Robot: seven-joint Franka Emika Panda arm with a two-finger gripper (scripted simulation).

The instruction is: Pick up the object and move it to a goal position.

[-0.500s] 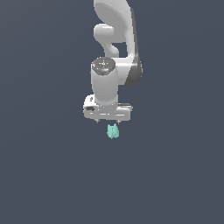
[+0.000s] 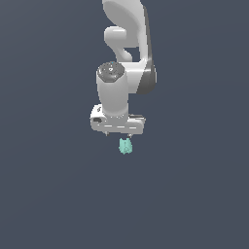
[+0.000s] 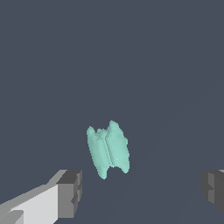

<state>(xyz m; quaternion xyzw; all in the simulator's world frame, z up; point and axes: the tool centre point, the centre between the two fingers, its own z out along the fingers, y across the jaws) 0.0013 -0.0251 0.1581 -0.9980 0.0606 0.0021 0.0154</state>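
The gripper [image 2: 127, 136] hangs with jaws spread wide, the object [image 2: 126, 146] just beneath at six o'clock, its long axis roughly upright.

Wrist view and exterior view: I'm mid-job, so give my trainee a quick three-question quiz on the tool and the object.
1. True or false: the tool is shut on the teal object.
2. In the wrist view, the object lies: A) between the spread fingers, untouched; B) pinched; C) out of sight.
3. In the exterior view, what colour is the piece under the tool?

Key: 1 false; 2 A; 3 pale teal.
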